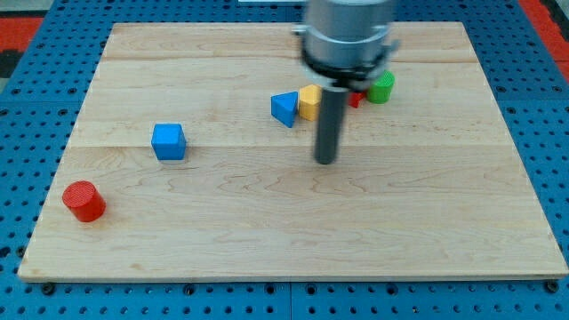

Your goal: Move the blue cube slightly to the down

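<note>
Blue cube (169, 141) sits alone on the left half of the wooden table (267, 231), roughly midway between the table's top and bottom edges, with bare wood on all sides of it. Red cylinder (84, 200) stands near the table's lower-left corner, below and to the view's left of the cube and clearly apart from it.

Toward the view's top, right of centre, a small cluster gathers: a blue triangular block (285, 108) lies just beside a yellow block (308, 101), the two appearing to touch; the yellow one's exact shape is partly hidden behind the rod. Further right, a red block (355, 100) peeks out from behind the arm's housing, too covered to name its shape, and a green block (381, 87), roughly cylindrical, stands next to it at the cluster's right end.

The arm's grey housing (346, 36) drops in from the view's top, and the dark rod runs straight down from it. My tip (326, 162) rests on the table just below the cluster, under the yellow block and touching none of the blocks. It is well to the view's right of the blue cube and slightly lower in the view. This arm carries no fingers, so nothing is held; the rod alone meets the table.

Blue perforated board (27, 36) surrounds the table on every side.
</note>
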